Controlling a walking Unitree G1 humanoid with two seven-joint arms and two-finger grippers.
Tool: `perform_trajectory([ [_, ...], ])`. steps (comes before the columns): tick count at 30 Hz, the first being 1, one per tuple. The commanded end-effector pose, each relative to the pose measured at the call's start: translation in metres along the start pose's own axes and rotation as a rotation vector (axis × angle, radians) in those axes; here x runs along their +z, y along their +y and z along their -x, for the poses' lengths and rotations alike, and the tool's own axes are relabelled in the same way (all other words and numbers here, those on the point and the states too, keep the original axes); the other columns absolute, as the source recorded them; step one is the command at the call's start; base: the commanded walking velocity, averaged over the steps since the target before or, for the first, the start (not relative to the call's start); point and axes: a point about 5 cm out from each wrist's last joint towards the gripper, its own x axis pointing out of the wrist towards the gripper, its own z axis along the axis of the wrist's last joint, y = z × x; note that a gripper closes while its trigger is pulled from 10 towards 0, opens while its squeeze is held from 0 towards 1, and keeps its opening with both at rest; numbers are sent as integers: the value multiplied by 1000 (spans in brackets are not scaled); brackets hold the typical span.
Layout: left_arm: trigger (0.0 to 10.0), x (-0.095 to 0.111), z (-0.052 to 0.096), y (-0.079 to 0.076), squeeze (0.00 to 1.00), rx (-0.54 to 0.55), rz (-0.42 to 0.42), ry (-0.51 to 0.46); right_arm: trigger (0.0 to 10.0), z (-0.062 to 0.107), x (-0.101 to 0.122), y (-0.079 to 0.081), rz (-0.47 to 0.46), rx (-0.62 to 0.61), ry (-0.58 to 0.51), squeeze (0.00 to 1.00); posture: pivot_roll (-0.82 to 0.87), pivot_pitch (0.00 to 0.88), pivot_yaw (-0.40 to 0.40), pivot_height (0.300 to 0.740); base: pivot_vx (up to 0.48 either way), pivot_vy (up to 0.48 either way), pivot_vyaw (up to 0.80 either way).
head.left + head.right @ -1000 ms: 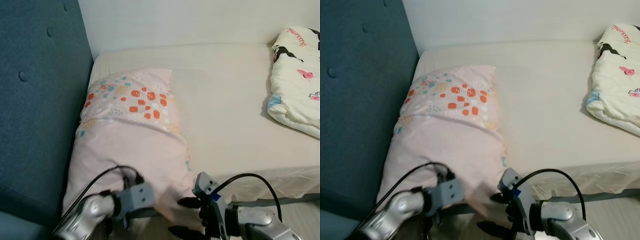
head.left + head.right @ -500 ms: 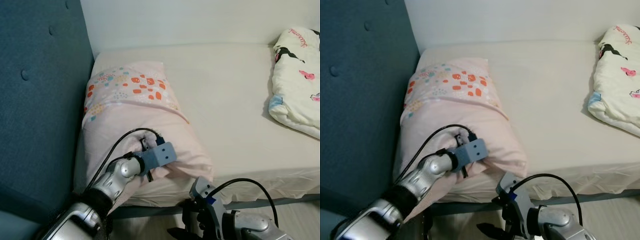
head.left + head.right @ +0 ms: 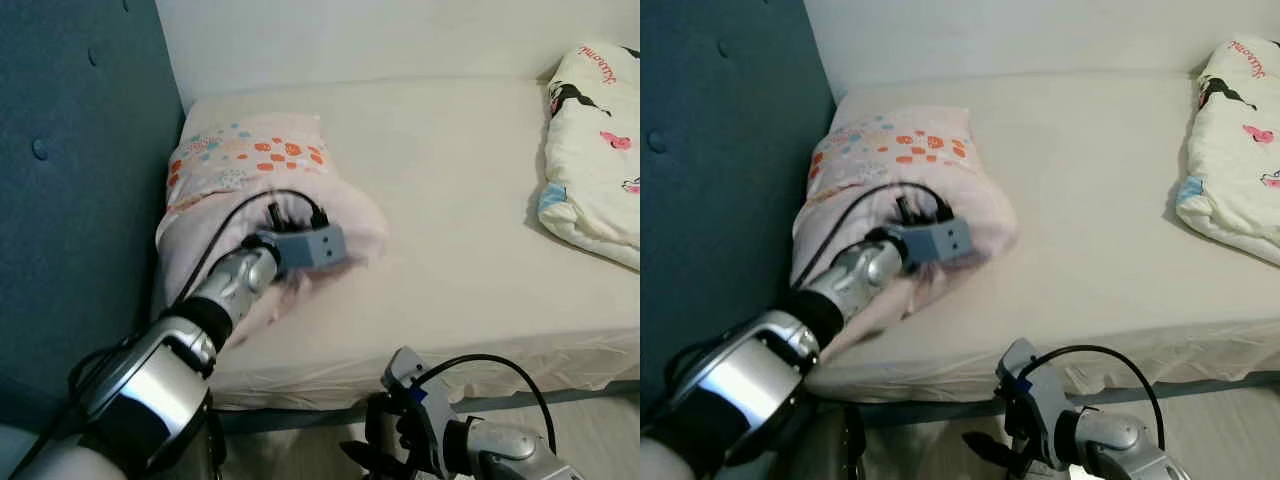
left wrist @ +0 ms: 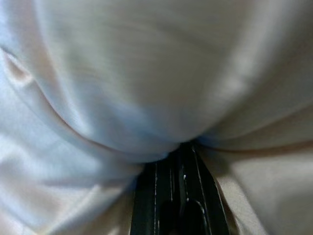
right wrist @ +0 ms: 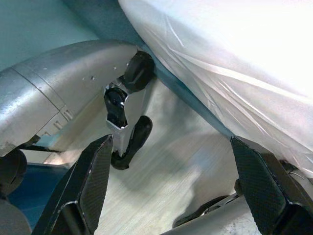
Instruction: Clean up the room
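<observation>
A pink pillow (image 3: 255, 165) with orange and blue spots lies bunched at the head of the cream bed (image 3: 450, 210), against the blue headboard (image 3: 80, 170). My left gripper (image 3: 322, 252) reaches over the mattress and presses into the pillow's near end. In the left wrist view its black fingers (image 4: 178, 196) are closed together with pale pillow fabric (image 4: 146, 88) pinched and folded over them. My right gripper (image 5: 171, 147) hangs low beside the bed's front edge, over the wooden floor. It is open, with nothing between its fingers.
A folded white quilt (image 3: 595, 140) with cartoon prints lies at the bed's right side. The wall runs behind the bed. A plastic-wrapped mattress edge (image 5: 234, 63) and part of my own leg (image 5: 58, 88) are near the right gripper.
My left arm has raised the pillow's near end off the bed edge and pushed it toward the wall, so the pillow is now bunched up. The right gripper has dropped a little lower.
</observation>
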Motion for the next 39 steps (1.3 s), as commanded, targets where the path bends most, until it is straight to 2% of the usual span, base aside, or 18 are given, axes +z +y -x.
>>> perform_trajectory([
  [1,0,-17,4,4,0,36,-26,59,10000,-1,-6,2,-20,0,16,0,-110,275,-9,570,0,0,0],
  [4,0,-27,11,-8,0,-17,29,76,10000,-4,-3,3,-18,6,5,0,-107,273,-18,570,0,0,0],
  [7,0,-39,29,-42,0,-189,114,53,10000,-9,4,4,-13,18,-23,0,-99,270,-21,570,0,0,0],
  [8,0,-43,38,-52,0,-255,182,15,10000,-12,9,4,-16,18,-44,0,-101,269,-25,570,0,0,0],
  [10,0,-43,38,-52,0,-255,182,15,10000,-12,9,4,-16,18,-44,0,-101,269,-25,570,0,0,0],
  [12,0,-48,54,-64,0,-343,292,-48,10000,-15,17,4,-25,22,-81,0,-101,267,-26,570,0,0,0],
  [13,0,-51,75,-73,0,-439,452,-149,10000,-17,24,5,-29,35,-108,0,-101,263,-32,570,0,0,0],
  [15,0,-52,97,-77,0,-526,598,-241,10000,-19,27,7,-21,54,-114,0,-96,259,-38,570,0,0,0],
  [17,0,-51,102,-77,0,-544,625,-261,10000,-19,28,7,-18,58,-113,0,-96,259,-38,570,0,0,0],
  [19,0,-52,120,-73,0,-566,701,-290,10000,-20,27,6,-12,62,-108,0,-83,261,-47,570,0,0,0],
  [21,0,-55,150,-65,0,-629,750,-308,10000,-21,27,4,-4,68,-106,0,-60,253,-61,570,0,0,0],
  [22,0,-55,150,-65,0,-629,750,-308,10000,-21,27,4,-4,68,-106,0,-60,253,-61,570,0,0,0],
  [26,0,-61,173,-61,0,-708,750,-285,10000,-24,31,1,19,66,-116,0,-51,252,-67,570,0,0,0],
  [27,0,-69,177,-62,0,-715,718,-255,10000,-27,33,0,34,73,-120,0,-46,250,-70,570,0,0,0],
  [28,0,-77,182,-65,0,-727,694,-223,2902,-35,35,-1,81,86,-110,0,-45,247,-73,570,0,0,0],
  [32,0,-82,184,-67,0,-734,680,-204,2902,-40,35,-2,115,97,-100,0,-45,247,-73,570,0,0,0],
  [33,0,-81,187,-72,0,-765,672,-215,0,-48,35,-4,172,113,-72,0,-46,250,-81,570,0,0,0],
  [39,0,-62,182,-96,0,-843,673,-264,0,-72,38,-25,292,71,-14,0,-40,274,-94,570,0,0,0],
])
